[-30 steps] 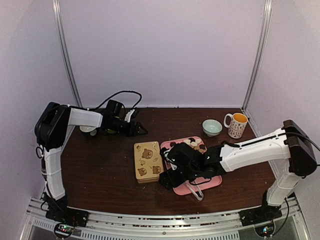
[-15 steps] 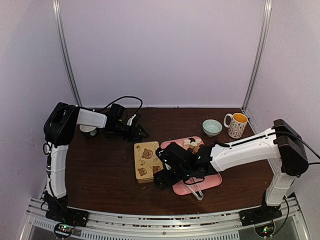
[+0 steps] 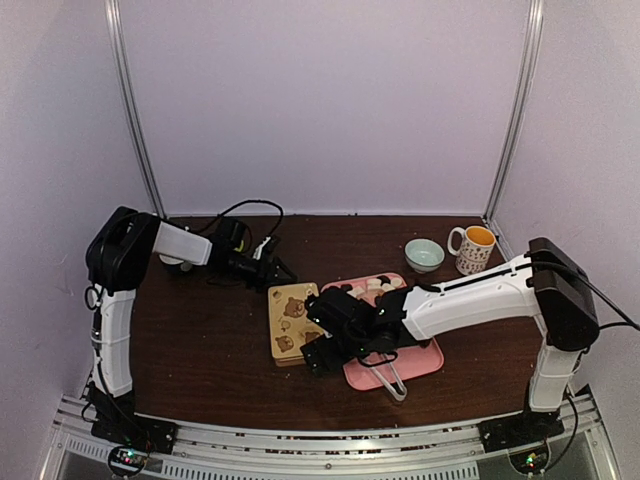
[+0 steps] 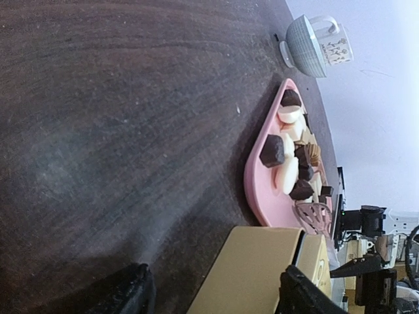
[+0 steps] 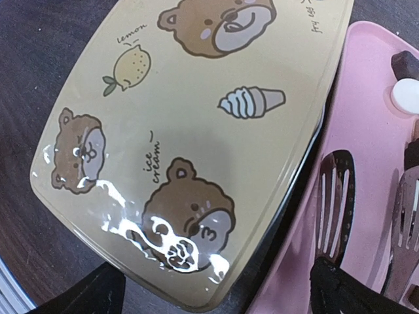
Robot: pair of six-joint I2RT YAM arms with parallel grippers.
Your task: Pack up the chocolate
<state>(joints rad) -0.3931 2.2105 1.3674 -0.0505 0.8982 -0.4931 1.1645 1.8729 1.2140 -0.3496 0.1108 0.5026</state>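
The chocolate (image 3: 375,289), several small dark, caramel and cream-white pieces, lies on the far part of a pink tray (image 3: 428,358). It also shows in the left wrist view (image 4: 288,157), and several pieces show in the right wrist view (image 5: 407,78). The tan box with bear pictures (image 3: 294,320) lies closed left of the tray. My left gripper (image 3: 277,270) is open and low at the box's far edge (image 4: 262,275). My right gripper (image 3: 318,350) is open and empty over the box's near right corner (image 5: 196,131), one finger on either side of that corner.
Clear tongs (image 3: 391,381) lie on the tray's near part and show in the right wrist view (image 5: 334,196). A pale green bowl (image 3: 424,255) and a patterned mug (image 3: 472,250) stand at the back right. A small cup (image 3: 176,262) stands behind the left arm.
My left gripper has moved down at the box's far edge. My right gripper has moved slightly left at the box's near right corner.
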